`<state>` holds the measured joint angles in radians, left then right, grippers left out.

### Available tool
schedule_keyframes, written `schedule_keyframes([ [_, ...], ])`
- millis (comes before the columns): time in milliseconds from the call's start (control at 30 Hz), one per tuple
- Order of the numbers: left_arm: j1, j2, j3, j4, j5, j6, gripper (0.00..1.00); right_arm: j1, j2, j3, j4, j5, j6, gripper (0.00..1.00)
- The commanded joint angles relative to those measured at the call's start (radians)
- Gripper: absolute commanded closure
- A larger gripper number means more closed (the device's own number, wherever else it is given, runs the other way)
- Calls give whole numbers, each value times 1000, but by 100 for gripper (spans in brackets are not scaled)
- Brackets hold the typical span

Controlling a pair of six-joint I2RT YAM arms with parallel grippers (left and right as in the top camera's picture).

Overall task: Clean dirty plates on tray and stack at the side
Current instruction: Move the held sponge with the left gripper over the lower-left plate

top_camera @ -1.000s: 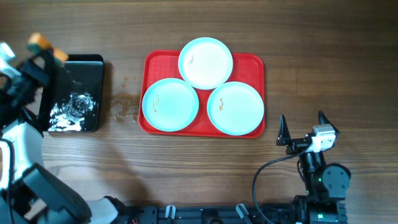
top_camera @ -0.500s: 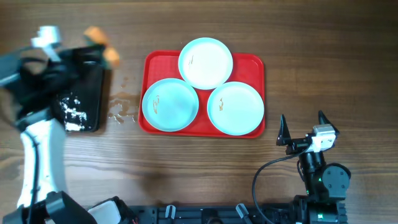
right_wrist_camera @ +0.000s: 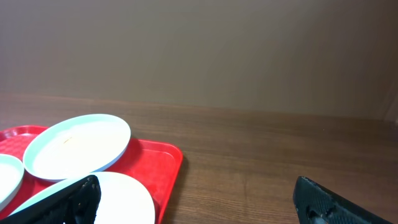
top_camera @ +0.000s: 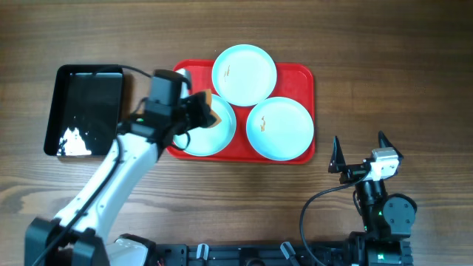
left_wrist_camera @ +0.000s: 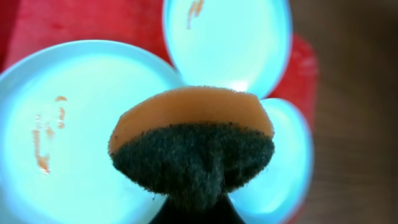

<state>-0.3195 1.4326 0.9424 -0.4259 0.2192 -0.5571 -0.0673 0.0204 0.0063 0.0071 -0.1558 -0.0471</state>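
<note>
Wooden table [top_camera: 384, 59] with red tray [top_camera: 304, 74] | three plates [top_camera: 244, 74] on red tray, brown smudges | left gripper [top_camera: 198, 111] clenched on orange-and-dark sponge [left_wrist_camera: 193, 143] over the plate at red tray's left edge | right gripper [top_camera: 358, 142] spread wide, empty, beyond red tray's right side | black tray [top_camera: 89, 96] left of red tray

Three round pale mint-white plates on the large red rectangular plastic tray [top_camera: 306, 80] — back plate [top_camera: 244, 74] behind, front-left plate [top_camera: 216, 140] and front-right plate [top_camera: 280, 128] side by side. Left of it on the brown wooden table [top_camera: 384, 44] lies the small black rectangular tray [top_camera: 89, 96]. The left gripper [top_camera: 199, 111] pinches an orange-and-dark foam sponge [left_wrist_camera: 193, 143] above the front-left plate — the right gripper [top_camera: 360, 148] stands spread off the tray's front-right corner.
</note>
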Motion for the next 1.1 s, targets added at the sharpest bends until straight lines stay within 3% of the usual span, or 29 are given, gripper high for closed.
schedule_keyframes([
  [0,-63,88,-8,6,-270,60,96,0,-3,-1,3,6,-5,0],
  [200,-122,258,-9,36,-262,56,93,0,-3,-1,3,6,-5,0],
  [233,-122,261,-9,37,-261,56,78,0,-3,-1,3,6,-5,0],
  [267,-122,261,-9,42,-262,56,42,0,-3,-1,3,6,-5,0],
  [367,-121,193,32,16,-262,56,26,0,-3,-1,3,6,-5,0],
  [567,-121,7,66,-21,-270,135,27,0,-3,-1,3,6,-5,0],
  [700,-121,-9,66,-105,-270,135,31,0,-3,-1,8,2,-1,0],
  [733,-121,-2,66,-146,-270,135,33,0,-3,-1,11,-57,40,0],
  [800,-121,14,66,-198,-270,135,48,1,-3,-1,62,-243,167,0],
  [867,-122,23,66,-208,-267,135,53,1,-3,-1,101,-516,453,0],
  [900,-122,23,66,-208,-253,134,49,0,-3,-1,97,-588,565,0],
  [967,-122,23,66,-208,-200,134,23,0,-3,-1,98,-589,822,0],
  [1067,-122,23,66,-208,-171,134,18,1,-3,-1,101,-581,1001,0],
])
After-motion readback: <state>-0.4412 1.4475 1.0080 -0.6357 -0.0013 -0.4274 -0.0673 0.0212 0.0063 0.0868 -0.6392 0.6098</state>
